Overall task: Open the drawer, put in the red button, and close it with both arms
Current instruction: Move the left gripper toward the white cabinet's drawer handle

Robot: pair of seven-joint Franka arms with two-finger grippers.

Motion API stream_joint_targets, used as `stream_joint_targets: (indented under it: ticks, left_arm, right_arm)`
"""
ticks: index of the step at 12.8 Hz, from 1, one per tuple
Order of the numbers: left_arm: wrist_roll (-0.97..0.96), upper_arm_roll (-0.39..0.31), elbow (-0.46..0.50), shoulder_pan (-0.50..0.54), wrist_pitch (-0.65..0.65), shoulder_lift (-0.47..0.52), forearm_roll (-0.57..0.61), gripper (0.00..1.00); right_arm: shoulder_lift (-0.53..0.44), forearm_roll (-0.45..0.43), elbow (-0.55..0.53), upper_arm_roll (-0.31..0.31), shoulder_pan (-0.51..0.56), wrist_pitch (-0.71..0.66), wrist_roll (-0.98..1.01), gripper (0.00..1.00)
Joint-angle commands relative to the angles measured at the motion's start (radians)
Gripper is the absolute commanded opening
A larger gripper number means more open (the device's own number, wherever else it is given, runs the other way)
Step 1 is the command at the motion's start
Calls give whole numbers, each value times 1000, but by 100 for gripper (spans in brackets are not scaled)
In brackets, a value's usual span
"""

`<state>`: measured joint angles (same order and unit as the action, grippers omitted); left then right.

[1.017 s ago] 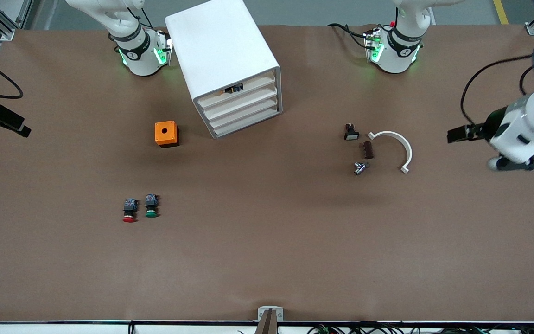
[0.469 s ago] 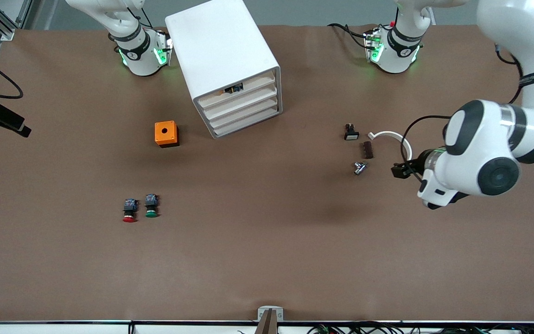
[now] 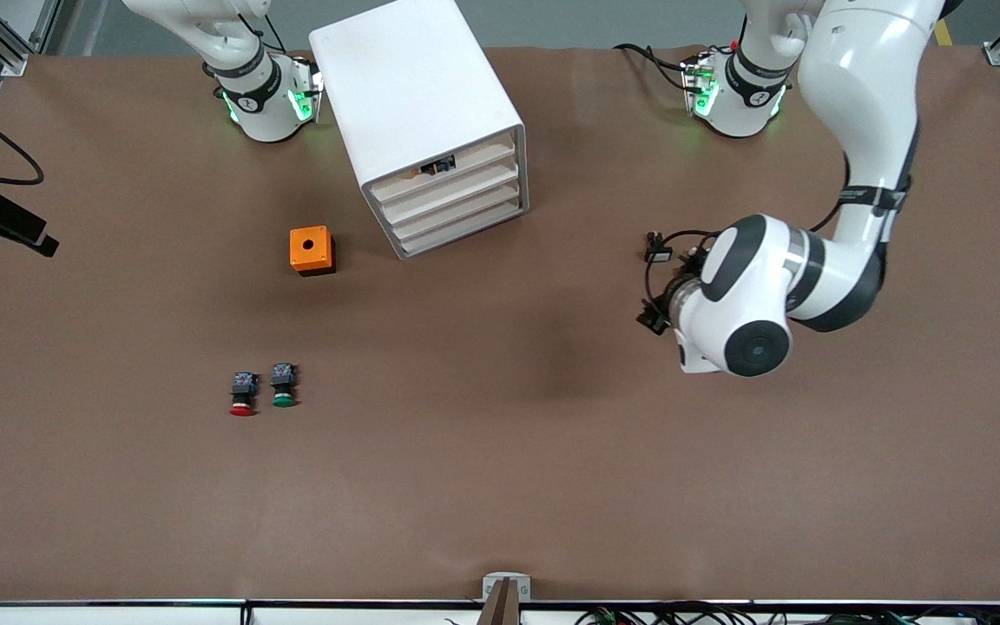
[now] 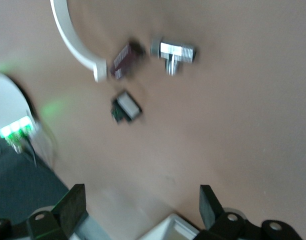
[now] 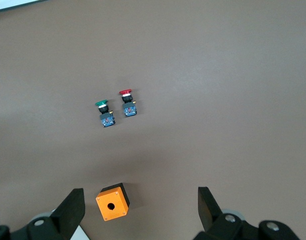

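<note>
At centre right of the front view, left gripper (image 4: 140, 202) over small parts, fingers open; right gripper (image 5: 138, 205) above the orange box (image 5: 113, 201), fingers open

open left hand (image 4: 143, 205) over brown table (image 4: 243, 125); white arc (image 4: 73, 40), chrome fitting (image 4: 173, 51), two small dark parts

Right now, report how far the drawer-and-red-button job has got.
Nothing looks done yet. The drawer is shut in the cabinet, and the red button lies on the table beside the green button. In hand: the left gripper is open over small parts at its end of the table; the right gripper waits open. Left: opening, loading, closing.
</note>
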<state>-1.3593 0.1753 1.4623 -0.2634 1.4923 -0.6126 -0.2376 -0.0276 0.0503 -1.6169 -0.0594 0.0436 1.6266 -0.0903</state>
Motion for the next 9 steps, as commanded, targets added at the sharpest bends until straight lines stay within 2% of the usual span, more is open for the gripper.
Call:
stream_joint_targets:
  ticks: [1,3,5,7,9]
  left_arm:
    - [-104,-7,-28,-5,-17,-56,-123,99]
    - [-308,-5,-23,-37,-26,-61,-143,99]
    - [-537,-5,-25,-63,-27,-76,-297,99]
    - [-680,-5,-23,-69,-27,-100,-446,99]
    - [-829,-5,-26,-111,-27,-131,-527,98]
  right_arm:
    - [-2,11,5,12,16,-8,1,100]
    - [-2,11,5,12,16,-8,1,100]
    - [0,11,3,12,18,-8,1,100]
    - [0,11,3,12,18,-8,1,100]
    - [3,11,2,12,18,-10,1,100]
